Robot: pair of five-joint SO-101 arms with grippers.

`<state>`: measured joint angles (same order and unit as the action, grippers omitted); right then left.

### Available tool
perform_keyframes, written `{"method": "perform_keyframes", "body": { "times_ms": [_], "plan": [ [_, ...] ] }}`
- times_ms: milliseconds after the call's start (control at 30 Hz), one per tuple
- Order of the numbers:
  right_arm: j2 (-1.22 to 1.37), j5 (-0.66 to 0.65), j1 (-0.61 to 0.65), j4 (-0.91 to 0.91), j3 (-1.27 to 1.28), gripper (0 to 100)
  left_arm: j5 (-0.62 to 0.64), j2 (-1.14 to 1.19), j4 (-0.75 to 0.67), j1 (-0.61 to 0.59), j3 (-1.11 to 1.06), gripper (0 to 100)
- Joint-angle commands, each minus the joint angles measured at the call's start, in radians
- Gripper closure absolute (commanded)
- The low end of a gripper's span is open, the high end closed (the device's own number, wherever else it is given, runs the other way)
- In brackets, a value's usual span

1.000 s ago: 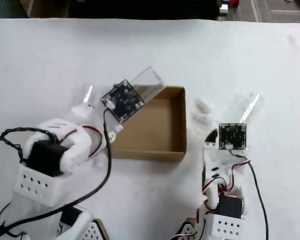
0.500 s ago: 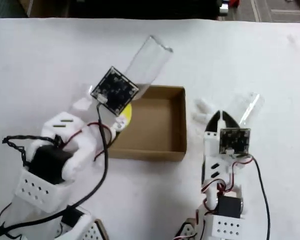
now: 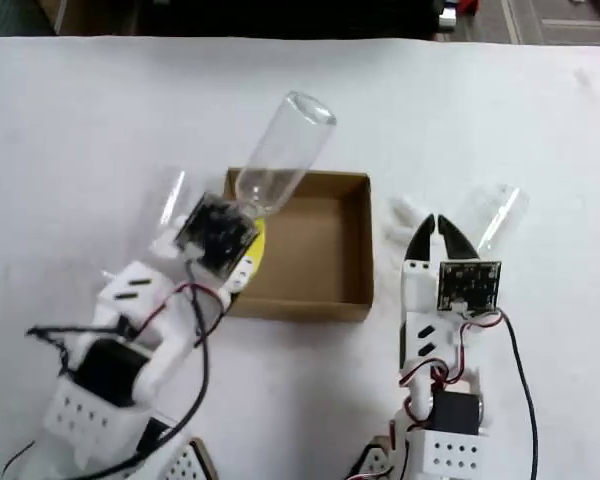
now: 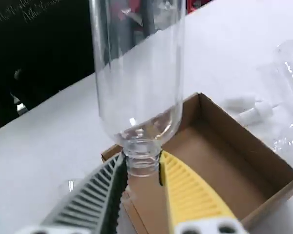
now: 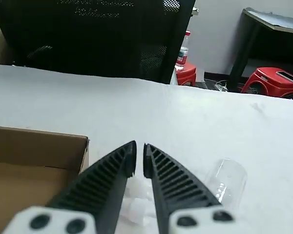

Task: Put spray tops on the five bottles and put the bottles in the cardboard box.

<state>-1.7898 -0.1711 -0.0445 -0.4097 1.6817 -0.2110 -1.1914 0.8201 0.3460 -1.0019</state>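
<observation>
1. Desk (image 3: 100, 120): smooth and white around both arms, it would likely let any dropped bottle roll off.
2. Cardboard box (image 3: 320, 306): it sits open just beyond the left fingers (image 4: 173, 170). Anything released here would land inside it uncapped.
3. Bottle (image 4: 136, 73): the left fingers pinch it by the bare neck, with the body tilted up past the tips. A hold that narrow may slip or let it swing.
4. Second bottle (image 3: 490, 215): it lies just to the right of the right fingers (image 5: 147, 152), which are barely parted and hold nothing. A nudge could send it rolling.
5. Spray tops (image 4: 256, 111): they lie loose beside the right fingertips, white on white, and could easily be knocked.
</observation>
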Motion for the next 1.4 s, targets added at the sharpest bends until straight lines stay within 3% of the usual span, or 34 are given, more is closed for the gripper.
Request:
{"method": "perform_keyframes", "body": {
  "times_ms": [0, 200, 367, 567, 667, 867, 1100, 1367],
  "plan": [
    [-0.010, 0.031, 0.007, -0.010, 0.008, 98.1, 0.025, -0.111, -0.021, 0.005, -0.005, 98],
    [-0.010, 0.031, 0.015, -0.035, 0.008, 98.1, 0.029, -0.117, -0.061, -0.031, -0.049, 98],
    [-0.010, 0.031, 0.015, -0.045, 0.008, 98.2, 0.127, -0.119, -0.071, -0.087, -0.052, 98],
    [-0.012, 0.028, 0.021, -0.059, 0.008, 98.1, 0.068, -0.116, -0.071, -0.061, -0.058, 98],
    [-0.012, -0.086, 0.085, -0.065, -0.035, 98.1, 0.060, -0.114, -0.069, -0.054, -0.064, 98],
    [-0.004, -0.387, 0.341, -0.110, -0.204, 98.3, 0.058, -0.116, -0.084, -0.054, -0.087, 98],
    [-0.004, -0.394, 0.407, -0.234, -0.433, 98.3, 0.063, -0.119, -0.170, -0.050, -0.152, 98],
    [0.015, -0.336, 0.478, -0.239, -0.641, 98.1, 0.060, -0.119, -0.226, -0.015, -0.187, 98]
  ]
}}
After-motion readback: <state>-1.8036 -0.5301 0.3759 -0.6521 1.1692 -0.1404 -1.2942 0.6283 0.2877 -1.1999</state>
